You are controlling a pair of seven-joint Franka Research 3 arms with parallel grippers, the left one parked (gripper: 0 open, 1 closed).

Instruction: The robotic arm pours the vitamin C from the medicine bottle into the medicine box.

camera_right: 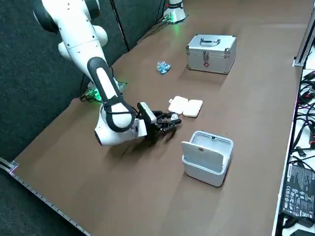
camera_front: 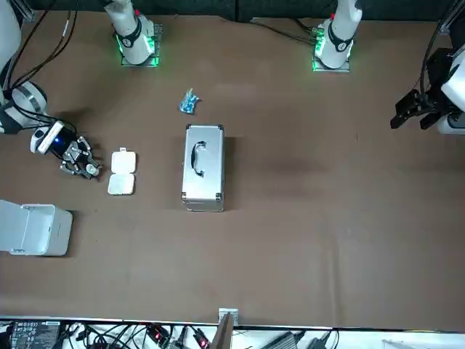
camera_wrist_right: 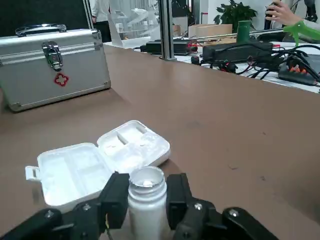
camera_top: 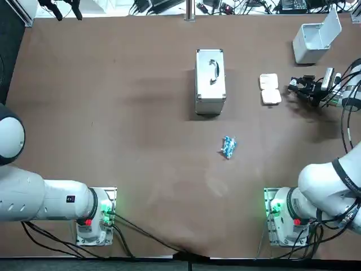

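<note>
Bottle (camera_wrist_right: 146,200) stands upright, clamped in the jaws of the right gripper (camera_top: 295,86), with the open box (camera_top: 270,88) just beside it at 9 o'clock in the top view. Grasp looks done; the box's compartments look empty, so lifting, tilting and pouring remain.

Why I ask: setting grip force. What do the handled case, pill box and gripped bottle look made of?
The case: brushed metal, likely aluminium; silvery ribbed panels, latch. The pill box: matte white plastic, moulded compartments, hinged lid open. The bottle: smooth white plastic, probably; beside the pill box, clamped in the right gripper.
</note>
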